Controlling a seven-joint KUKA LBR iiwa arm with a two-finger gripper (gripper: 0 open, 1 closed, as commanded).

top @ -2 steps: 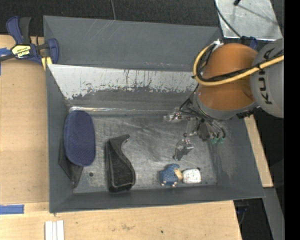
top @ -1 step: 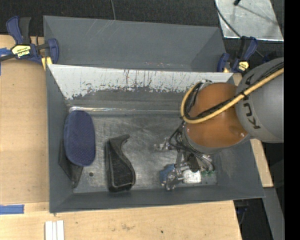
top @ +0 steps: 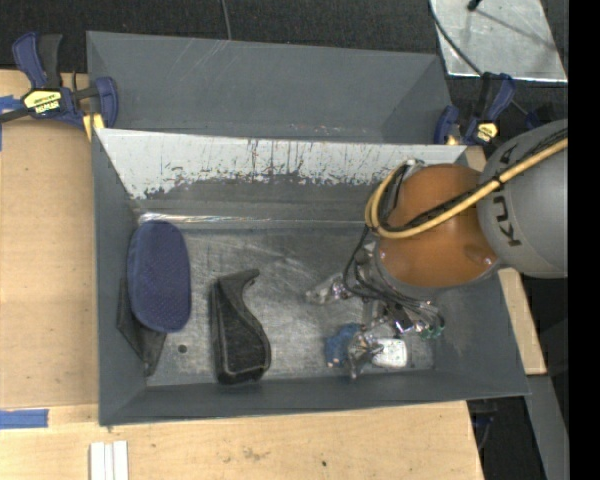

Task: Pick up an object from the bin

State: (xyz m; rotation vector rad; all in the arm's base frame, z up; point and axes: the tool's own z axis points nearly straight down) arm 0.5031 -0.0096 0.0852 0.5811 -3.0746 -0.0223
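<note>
My gripper (top: pixel 390 320), apart or together I cannot tell, hovers over a small blue-and-white thing (top: pixel 365 350), bin's (top: pixel 280 393) lower right: likely light, rigid; grip its middle.

Just the one camera here, mounted up over the bin (top: pixel 108 268) and looking down into it at a bit of a tilt. That's why the far wall (top: pixel 280 78) past the gripper (top: pixel 378 340) shows as a big broad face, while the near wall (top: pixel 280 398) on this side of the gripper is just a thin strip. It's close enough that the bin takes up most of the frame. The arm (top: pixel 530 208) comes in from the right, and its orange wrist cover (top: pixel 430 233) sits between lens and gripper. The floor (top: pixel 280 258) runs off to the picture's left.
</note>
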